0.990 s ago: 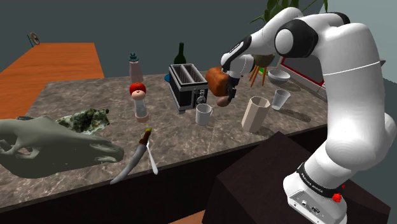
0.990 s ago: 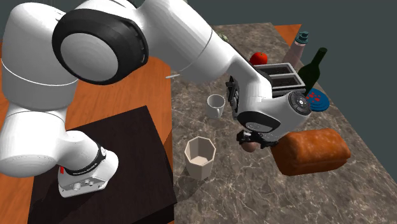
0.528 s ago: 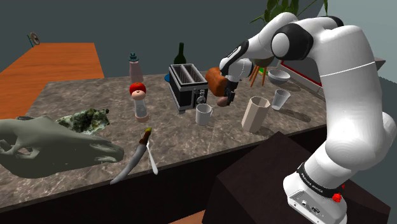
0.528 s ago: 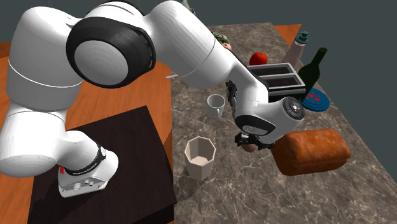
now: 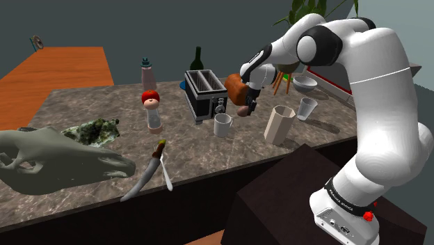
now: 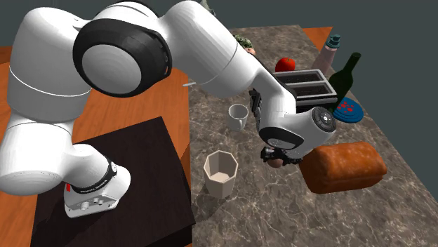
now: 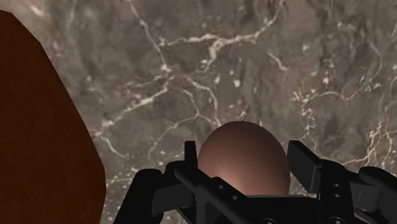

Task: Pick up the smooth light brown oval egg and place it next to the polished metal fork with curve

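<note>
Egg clasped between fingers, beside brown loaf.

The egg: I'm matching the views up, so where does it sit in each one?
Shoulder view: egg in the hand, right of the toaster.
Second exterior view: egg left of the brown loaf.
Wrist view: egg clasped between the fingers.
Shared landmark: the brown loaf beside it.

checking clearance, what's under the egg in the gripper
Below the smooth brown oval egg, clasped in the black gripper, lies the veined grey-brown marbled countertop, with a reddish-brown loaf off to one side. The patch directly beneath is covered by the egg itself.
</note>
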`<action>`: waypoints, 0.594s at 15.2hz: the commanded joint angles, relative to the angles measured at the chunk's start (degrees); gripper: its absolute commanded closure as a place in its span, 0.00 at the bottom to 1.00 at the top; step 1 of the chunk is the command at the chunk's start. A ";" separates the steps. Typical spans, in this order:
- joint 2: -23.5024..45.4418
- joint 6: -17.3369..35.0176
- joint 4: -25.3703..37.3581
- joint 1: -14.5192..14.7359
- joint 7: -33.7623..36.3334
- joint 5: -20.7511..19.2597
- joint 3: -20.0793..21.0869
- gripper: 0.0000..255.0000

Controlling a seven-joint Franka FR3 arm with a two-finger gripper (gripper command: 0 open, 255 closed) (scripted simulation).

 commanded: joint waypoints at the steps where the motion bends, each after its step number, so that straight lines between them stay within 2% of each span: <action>1: 0.07 0.03 0.02 0.01 0.00 0.02 0.04 1.00; 9: -1.14 -0.82 -0.32 0.30 0.36 -0.43 -0.35 1.00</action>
